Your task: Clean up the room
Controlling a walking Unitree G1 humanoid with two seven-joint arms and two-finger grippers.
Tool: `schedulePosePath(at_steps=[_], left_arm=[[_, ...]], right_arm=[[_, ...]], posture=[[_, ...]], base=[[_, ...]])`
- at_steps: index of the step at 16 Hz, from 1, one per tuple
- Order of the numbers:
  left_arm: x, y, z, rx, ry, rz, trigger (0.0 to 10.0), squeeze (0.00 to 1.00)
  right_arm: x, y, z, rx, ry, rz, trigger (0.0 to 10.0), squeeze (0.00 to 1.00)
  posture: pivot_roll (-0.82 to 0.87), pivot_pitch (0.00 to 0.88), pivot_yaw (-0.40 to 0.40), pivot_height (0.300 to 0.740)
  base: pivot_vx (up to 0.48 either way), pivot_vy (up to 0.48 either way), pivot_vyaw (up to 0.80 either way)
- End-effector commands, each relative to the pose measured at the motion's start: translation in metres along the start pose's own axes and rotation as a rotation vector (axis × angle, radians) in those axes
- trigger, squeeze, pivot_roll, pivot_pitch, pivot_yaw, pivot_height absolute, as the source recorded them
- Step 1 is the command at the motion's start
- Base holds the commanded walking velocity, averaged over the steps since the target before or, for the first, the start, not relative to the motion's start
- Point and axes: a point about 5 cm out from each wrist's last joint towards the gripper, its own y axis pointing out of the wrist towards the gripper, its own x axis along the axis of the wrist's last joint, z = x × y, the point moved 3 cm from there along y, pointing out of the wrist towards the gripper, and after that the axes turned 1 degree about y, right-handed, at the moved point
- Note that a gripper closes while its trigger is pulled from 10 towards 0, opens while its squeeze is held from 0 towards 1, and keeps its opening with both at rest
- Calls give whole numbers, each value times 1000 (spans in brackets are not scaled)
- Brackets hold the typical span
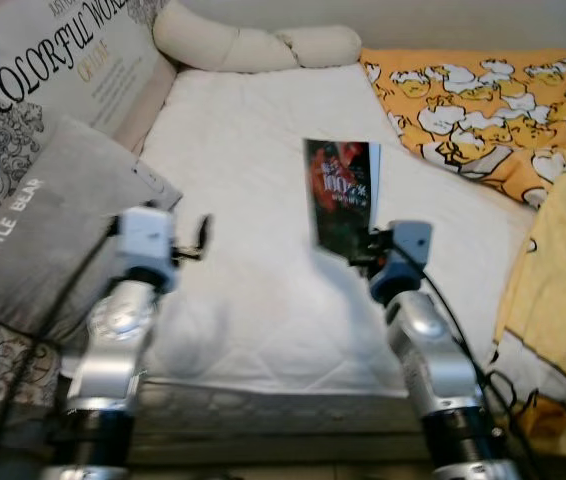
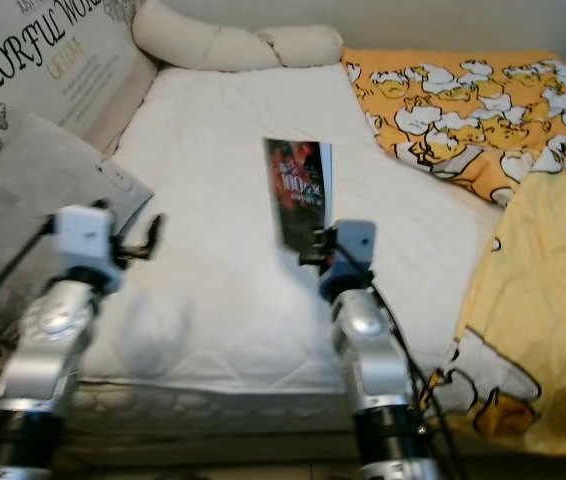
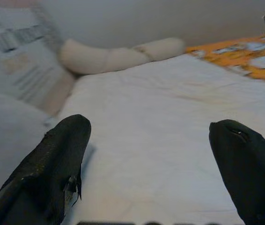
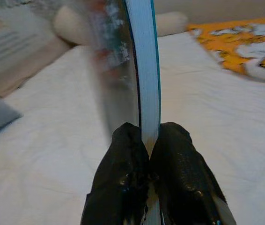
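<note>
**Book clamped upright over the quilted bed**

My right gripper (image 4: 145, 140) is clamped on the lower edge of a thin dark-covered book with a pale blue page block (image 1: 341, 195), holding it upright above the white quilted mattress (image 1: 253, 190). My left gripper (image 3: 151, 154) hovers over the same mattress, its textured black fingers spread apart. A grey fabric cushion (image 1: 38, 225) lies at the mattress's left edge, an orange duck-print blanket (image 1: 483, 105) at its right.

A dark-covered book (image 2: 301, 205) stands upright at the centre of the frame, held at its lower edge by the right gripper (image 2: 321, 247) over the white bed (image 2: 233, 140). The left gripper (image 2: 148, 238) hovers centre-left beside a grey pillow (image 2: 23, 190).
</note>
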Motion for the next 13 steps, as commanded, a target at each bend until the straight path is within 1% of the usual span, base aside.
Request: schedulePosePath(at_steps=[1,7,9,12,13], left_arm=[[1,0,7,9,15,3,10000,0],[2,1,6,11,12,5,10000,0],[1,-1,7,15,13,10,10000,0],[-1,-4,6,22,14,15,10000,0],[0,-4,7,24,28,13,10000,0]], right_arm=[[11,1,-1,-12,10,-45,10000,0],[9,1,-2,-6,6,-35,10000,0],[8,1,0,7,6,-28,10000,0],[6,1,8,71,5,-15,10000,0],[6,2,11,91,-49,-5,10000,0]], posture=[[54,0,26,740],[59,0,18,740],[65,0,11,740],[67,0,6,740],[67,0,6,740]], base=[[0,409,-800],[0,401,-800],[0,0,-800],[0,0,0],[0,0,0]])
